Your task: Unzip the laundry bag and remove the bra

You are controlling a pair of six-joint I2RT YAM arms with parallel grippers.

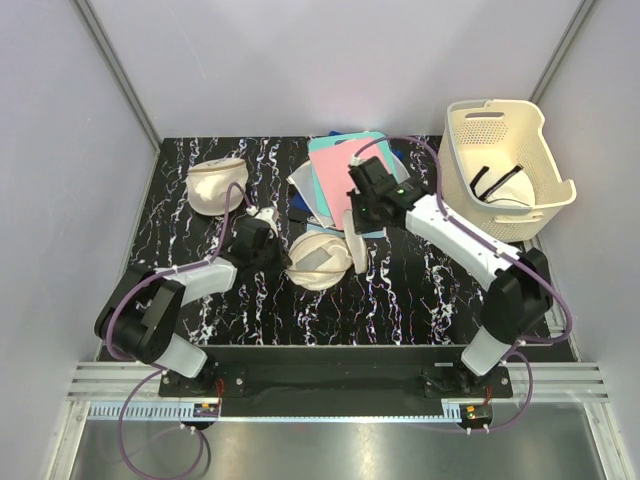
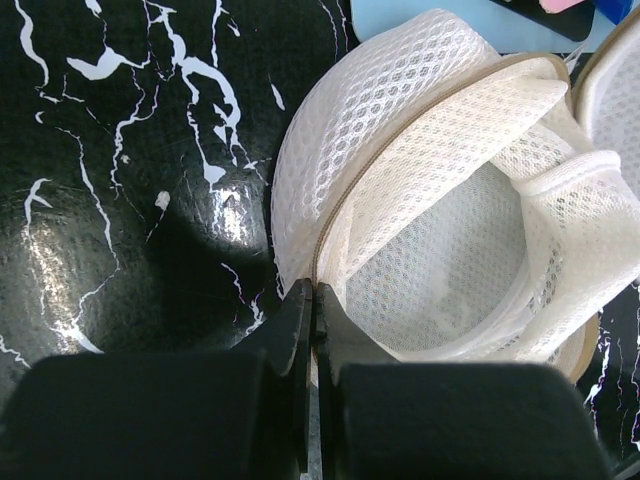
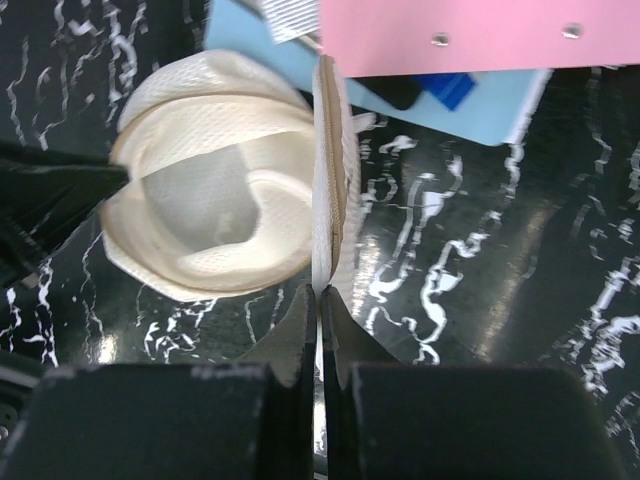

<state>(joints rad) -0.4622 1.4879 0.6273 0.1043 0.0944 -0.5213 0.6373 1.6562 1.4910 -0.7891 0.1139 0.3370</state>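
Note:
The laundry bag (image 1: 318, 262) lies open at the table's middle, a cream mesh dome with its zipped rim parted. My left gripper (image 1: 278, 256) is shut on its left rim, which the left wrist view (image 2: 315, 292) shows pinched between the jaws, with the bag (image 2: 430, 190) spread behind. My right gripper (image 1: 355, 243) is shut on the bag's raised flap; in the right wrist view (image 3: 322, 292) the flap (image 3: 330, 170) stands on edge beside the open pouch (image 3: 200, 200). Only mesh shows inside. The bra (image 1: 508, 190), pale cups with black straps, lies in the basket.
A cream plastic basket (image 1: 500, 105) stands at the back right. A second plain cream pouch (image 1: 215, 185) lies at the back left. Pink and blue flat sheets (image 1: 345, 175) lie behind the bag, also in the right wrist view (image 3: 450, 35).

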